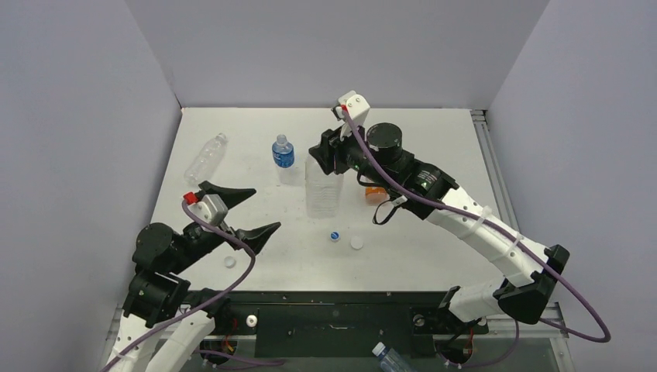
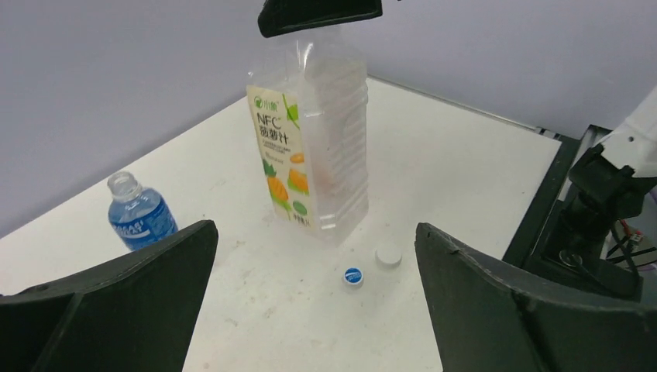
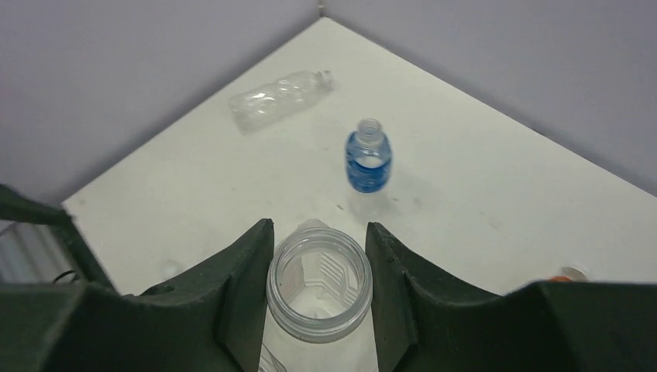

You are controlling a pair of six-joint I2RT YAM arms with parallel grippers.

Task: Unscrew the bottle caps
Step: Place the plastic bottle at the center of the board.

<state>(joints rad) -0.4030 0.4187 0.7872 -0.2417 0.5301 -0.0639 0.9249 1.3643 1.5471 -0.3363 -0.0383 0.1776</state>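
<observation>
A tall clear juice bottle (image 1: 324, 192) stands upright mid-table, its wide neck (image 3: 319, 283) open with no cap on it. My right gripper (image 3: 319, 227) is shut on that neck from above, one finger pressed against each side. Three loose bottle caps lie on the table. A blue-topped cap (image 1: 335, 235) (image 2: 353, 276) and a white cap (image 1: 356, 242) (image 2: 388, 256) lie just in front of the juice bottle (image 2: 310, 147). Another white cap (image 1: 230, 261) lies under my left arm. My left gripper (image 1: 242, 209) (image 2: 314, 240) hovers wide open and empty, left of the bottle.
A small blue-labelled bottle (image 1: 283, 153) (image 3: 368, 159) stands uncapped behind and left of the juice bottle. A clear bottle (image 1: 207, 157) (image 3: 275, 97) lies on its side at the far left. An orange bottle (image 1: 374, 194) shows partly behind my right arm. Grey walls enclose the table.
</observation>
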